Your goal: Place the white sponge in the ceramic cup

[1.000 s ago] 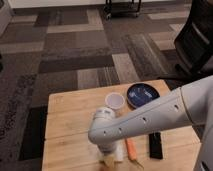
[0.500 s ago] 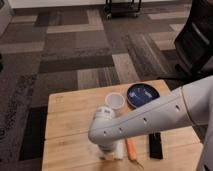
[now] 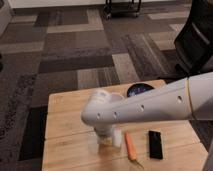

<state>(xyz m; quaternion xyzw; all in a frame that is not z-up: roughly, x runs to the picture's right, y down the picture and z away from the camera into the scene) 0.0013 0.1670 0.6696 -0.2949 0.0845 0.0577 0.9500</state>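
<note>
**Near the bench's front edge, fingers clenched on the sponge**

Above the wooden bench, the gripper points down with its fingers closed on the white sponge, which is held above the boards. Just right of it lie an orange carrot and then a black rectangle. The white arm crosses above, half hiding the ceramic cup, well apart from the sponge. A dark blue plate sits beside the cup. Patterned carpet lies beyond.

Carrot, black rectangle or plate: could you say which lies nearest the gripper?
The carrot, the orange stick just beside the gripper down at the table's front; the black rectangle lies beyond it, the plate behind the arm.
</note>
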